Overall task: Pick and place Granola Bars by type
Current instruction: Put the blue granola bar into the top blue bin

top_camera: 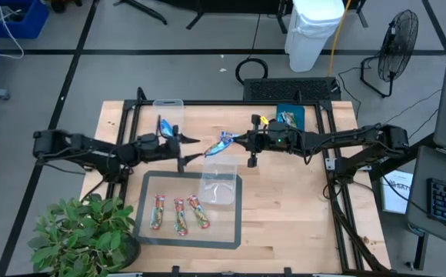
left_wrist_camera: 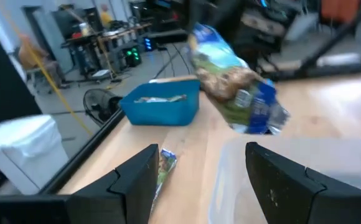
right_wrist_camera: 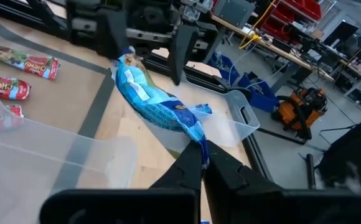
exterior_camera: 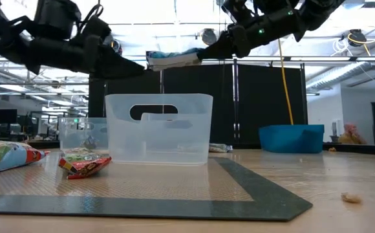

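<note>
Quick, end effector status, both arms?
Left end effector: open, holding nothing.
Right end effector: shut on a blue granola bar above the clear tub.

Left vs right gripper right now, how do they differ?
The right gripper has its jaws shut on a blue granola bar, held in the air above the clear tub. The left gripper has its jaws open and empty, facing that bar. Both hover mid-table above the wood.
</note>
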`<action>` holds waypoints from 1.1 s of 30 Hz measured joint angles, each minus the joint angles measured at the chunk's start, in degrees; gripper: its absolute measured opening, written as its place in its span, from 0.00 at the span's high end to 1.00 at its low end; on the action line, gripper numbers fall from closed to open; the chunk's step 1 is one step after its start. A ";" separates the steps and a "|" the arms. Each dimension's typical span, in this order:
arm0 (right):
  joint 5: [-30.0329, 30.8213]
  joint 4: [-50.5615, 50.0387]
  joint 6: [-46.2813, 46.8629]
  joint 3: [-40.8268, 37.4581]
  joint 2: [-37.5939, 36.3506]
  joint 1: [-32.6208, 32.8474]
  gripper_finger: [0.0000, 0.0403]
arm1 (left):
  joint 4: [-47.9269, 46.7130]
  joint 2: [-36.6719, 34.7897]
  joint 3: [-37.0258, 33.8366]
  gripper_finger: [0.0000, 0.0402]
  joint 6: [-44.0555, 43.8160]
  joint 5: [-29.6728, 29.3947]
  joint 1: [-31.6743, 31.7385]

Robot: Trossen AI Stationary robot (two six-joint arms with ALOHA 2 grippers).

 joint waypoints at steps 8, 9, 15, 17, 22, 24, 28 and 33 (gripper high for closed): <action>0.23 -0.15 -0.07 0.00 0.00 -0.64 1.00 | -0.18 2.22 1.75 0.39 0.95 0.43 -0.61; 0.23 -0.15 -0.07 0.00 0.00 -0.84 1.00 | -0.20 2.22 1.75 0.39 0.75 0.96 -0.61; 0.23 -0.13 -0.07 0.00 0.00 -2.03 1.00 | -0.79 2.22 1.75 0.39 0.49 6.03 -1.48; 0.23 -0.09 -0.07 0.00 0.00 -2.35 1.00 | -0.93 2.22 1.75 0.39 0.63 5.99 -2.23; -0.01 1.35 0.79 0.00 0.00 -2.36 1.00 | 0.03 2.22 1.75 0.39 0.87 2.10 -3.25; -0.12 1.82 0.83 0.00 0.00 -2.25 1.00 | 0.84 2.20 1.75 0.39 0.71 0.34 -3.26; -0.18 2.04 1.40 0.00 0.00 -2.25 1.00 | 3.45 2.20 1.83 0.39 0.56 -1.88 -3.24; -0.18 2.97 1.41 0.00 0.02 -2.25 1.00 | 1.69 2.62 3.15 0.39 -0.18 -1.51 -3.25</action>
